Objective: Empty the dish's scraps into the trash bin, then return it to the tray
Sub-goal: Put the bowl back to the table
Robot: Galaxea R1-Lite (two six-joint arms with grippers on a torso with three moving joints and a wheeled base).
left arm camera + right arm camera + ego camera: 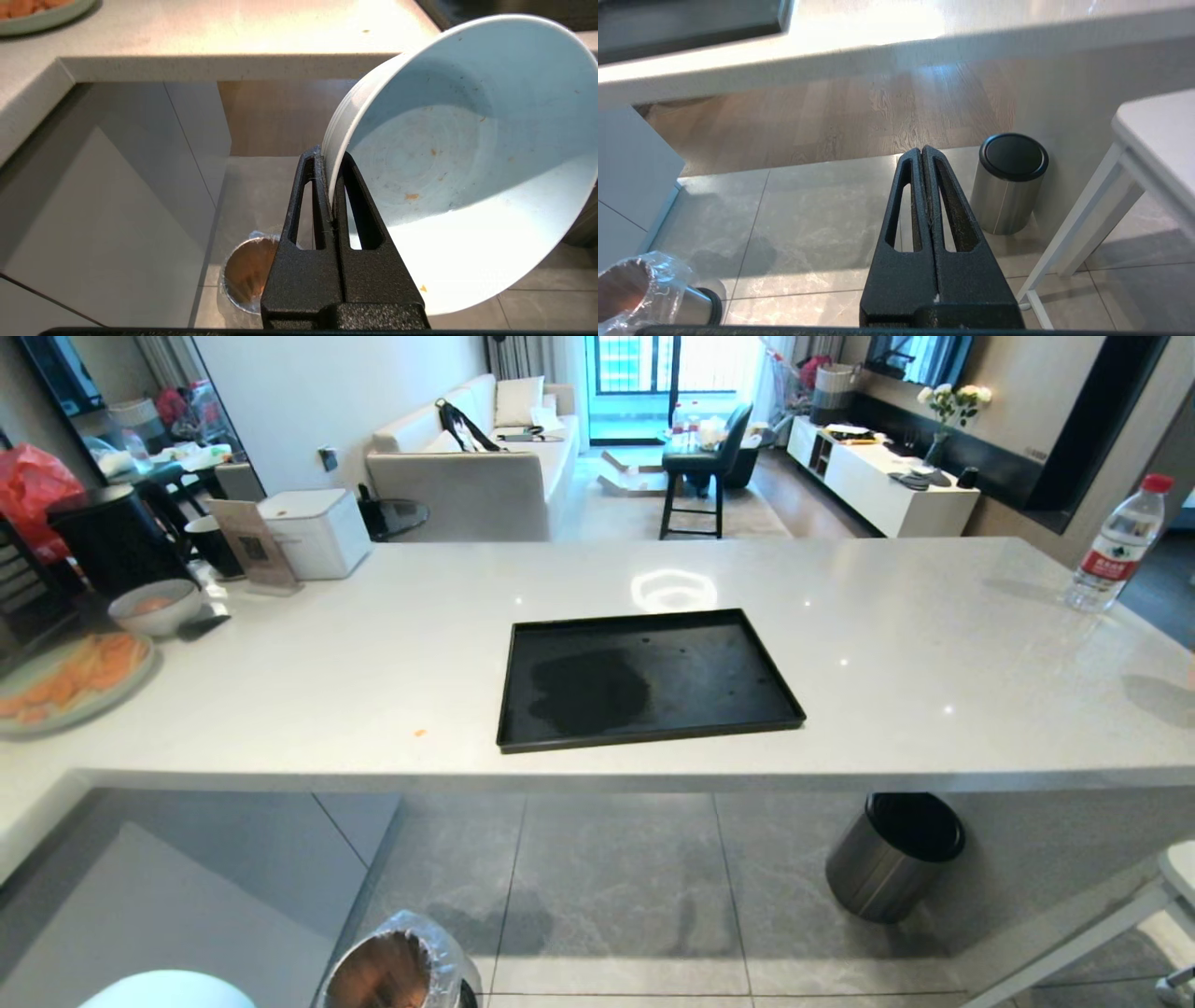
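In the left wrist view the left gripper (332,186) is clamped on the rim of the dish (467,158), one finger inside the rim and one outside. The dish is a glossy pale blue bowl, tipped on edge so its inside faces the camera. It fills the right half of that frame. Its inside holds only a few orange specks and smears.

Low in the same frame, left of the gripper, stands the trash bin (247,273), partly hidden behind the fingers, on the grey tile floor. In the head view this trash bin (401,966) sits at the bottom edge, left of centre, a crinkled clear liner over its rim. What lies inside it cannot be made out. A pale rounded shape at the bottom left corner there may be the dish.

At the left edge of the head view, on the white counter (373,653), a pale green plate (70,681) carries a heap of orange pieces. Just above it is a greyish bowl (154,607) with something orange inside.

The black tray (644,677) lies at the centre of the counter with nothing on it but a dark smudge.

At lower right a brushed steel bin with a black top (892,854) stands on the floor under the counter.

In the right wrist view the right gripper (928,200) hangs over the floor, fingers pressed together and holding nothing.
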